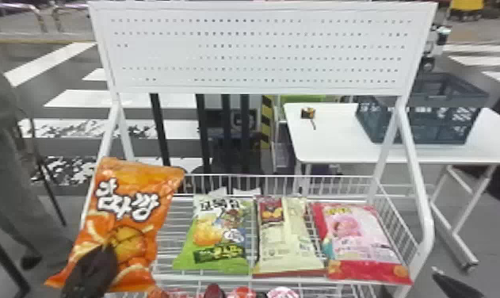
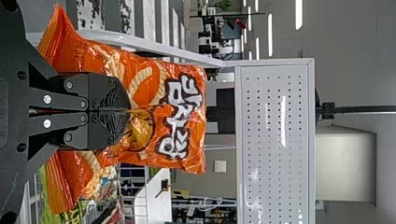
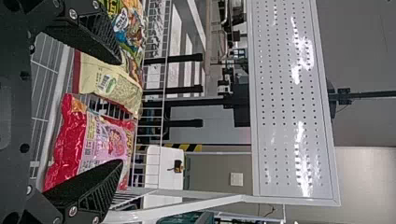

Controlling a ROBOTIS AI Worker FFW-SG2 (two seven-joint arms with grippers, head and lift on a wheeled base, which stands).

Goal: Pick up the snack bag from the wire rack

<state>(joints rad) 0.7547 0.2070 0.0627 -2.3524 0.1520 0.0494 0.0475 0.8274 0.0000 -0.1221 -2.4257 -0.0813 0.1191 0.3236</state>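
- So the orange snack bag (image 1: 132, 214) is at the left end of the wire rack (image 1: 292, 280), and the left gripper (image 2: 127, 111) has it: fingers pinched together on the front film, pretty low on the bag.
- Key bit is how it lies from the fingers. The bag stands roughly upright with a slight lean, and the fingers point across its long axis, with most of the bag rising above the tips and the bottom end just below them.
- Left arm is the nearer one by far. Right gripper (image 3: 121, 113) is spread wide, over toward the other end by the pink-and-red bag (image 1: 363, 241). Don't see a job for it here, tbh.
- The green bag (image 1: 217, 237) is the closest neighbour on the rack, then the pale bag (image 1: 286, 245).
- I'd call this the lift-away stage, grasp basically done. Can't tell if the bottom edge touches the wires, so I'd go up first, then back toward the robot, well away from the green one.
- My worry: it's a pinch on slick film below the middle, so the top could tip or the bag could slip if rushed.
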